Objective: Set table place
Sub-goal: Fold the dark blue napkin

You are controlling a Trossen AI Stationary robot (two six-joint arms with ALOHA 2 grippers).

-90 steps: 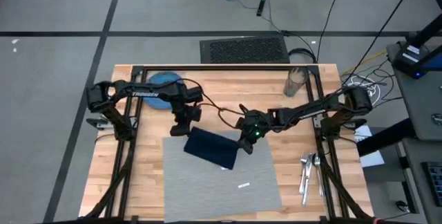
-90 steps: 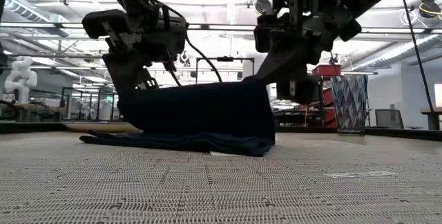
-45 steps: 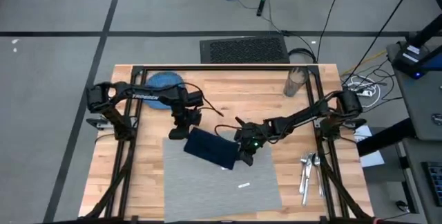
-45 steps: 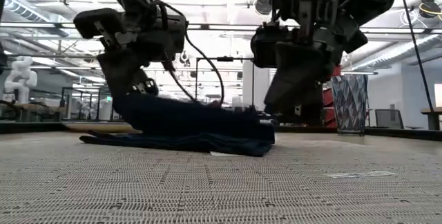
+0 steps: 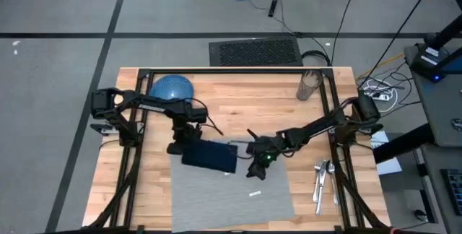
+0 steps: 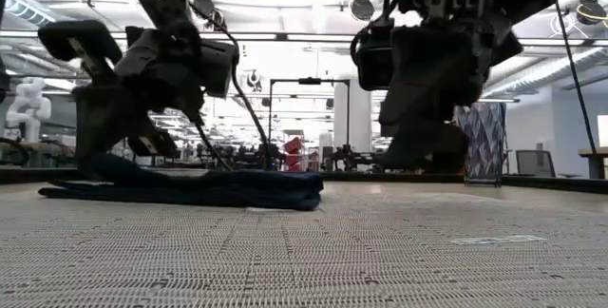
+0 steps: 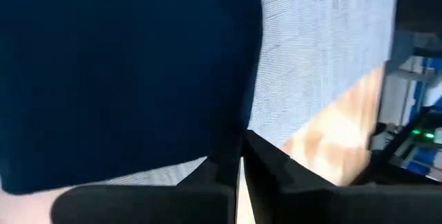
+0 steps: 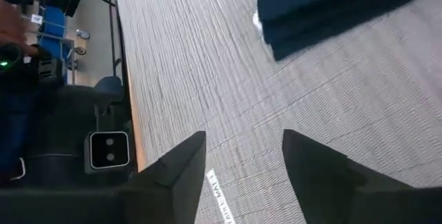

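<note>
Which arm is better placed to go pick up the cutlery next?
Probably the right. Its gripper is open and empty, and the cutlery lies on its side; the left gripper is at the napkin.

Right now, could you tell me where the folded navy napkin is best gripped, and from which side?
Grip the napkin at its free right edge, coming from the right. It lies flat and folded on the placemat, so fingers must pinch a thin edge. The left gripper already sits at its left end; the open right gripper hangs just right of it.
</note>
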